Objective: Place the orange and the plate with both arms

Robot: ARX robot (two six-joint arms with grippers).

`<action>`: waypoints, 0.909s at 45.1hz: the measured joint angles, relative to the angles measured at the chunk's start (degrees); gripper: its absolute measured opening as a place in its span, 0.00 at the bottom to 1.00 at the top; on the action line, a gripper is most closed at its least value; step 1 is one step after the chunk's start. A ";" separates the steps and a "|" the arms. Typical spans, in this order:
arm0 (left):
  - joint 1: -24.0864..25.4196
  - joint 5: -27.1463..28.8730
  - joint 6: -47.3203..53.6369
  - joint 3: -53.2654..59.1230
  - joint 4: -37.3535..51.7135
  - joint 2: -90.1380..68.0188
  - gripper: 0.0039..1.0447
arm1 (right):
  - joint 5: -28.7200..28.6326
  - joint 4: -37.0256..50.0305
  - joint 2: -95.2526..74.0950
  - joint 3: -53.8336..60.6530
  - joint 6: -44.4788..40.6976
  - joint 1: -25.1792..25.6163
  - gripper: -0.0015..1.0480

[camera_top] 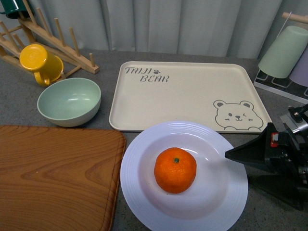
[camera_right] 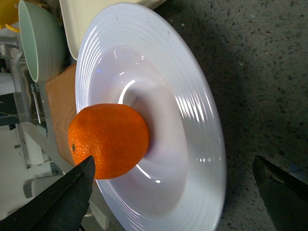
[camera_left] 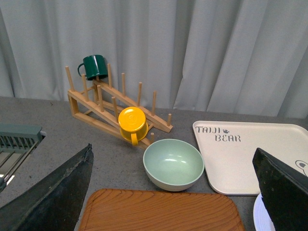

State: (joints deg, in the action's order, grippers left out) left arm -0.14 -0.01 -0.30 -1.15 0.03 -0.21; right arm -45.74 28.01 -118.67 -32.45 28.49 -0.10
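The orange lies in the middle of the white ridged plate, which stands on the grey table in front of the tray. My right gripper is open at the plate's right rim, one black finger reaching over the rim. In the right wrist view the open gripper straddles the plate's rim, with one fingertip beside the orange. My left gripper is open and empty above the wooden board; it does not show in the front view. A sliver of the plate shows by its right finger.
A beige bear-print tray lies behind the plate. A pale green bowl and a wooden cutting board are to the left. A yellow mug leans on a wooden rack. A wire rack holding a pale green cup is at the far right.
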 joint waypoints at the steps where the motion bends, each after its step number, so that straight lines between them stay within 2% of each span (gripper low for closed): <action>1: 0.00 0.00 0.00 0.00 0.00 0.00 0.94 | -0.52 0.92 -0.76 -0.35 0.87 -0.24 0.91; 23: 0.00 0.02 0.02 0.00 0.00 0.00 0.94 | -2.93 10.88 -8.13 -3.08 14.12 -3.19 0.91; 31: 0.00 0.02 0.02 0.00 0.00 0.00 0.94 | -2.86 10.08 -9.22 -3.34 14.29 -3.34 0.68; 41: 0.00 0.02 0.02 0.00 0.00 0.00 0.94 | -2.21 9.90 -10.95 -3.98 13.99 -3.39 0.35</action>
State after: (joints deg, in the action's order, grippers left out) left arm -0.14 0.01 -0.27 -1.15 0.03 -0.21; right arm -47.94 37.91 -129.62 -36.42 42.48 -3.49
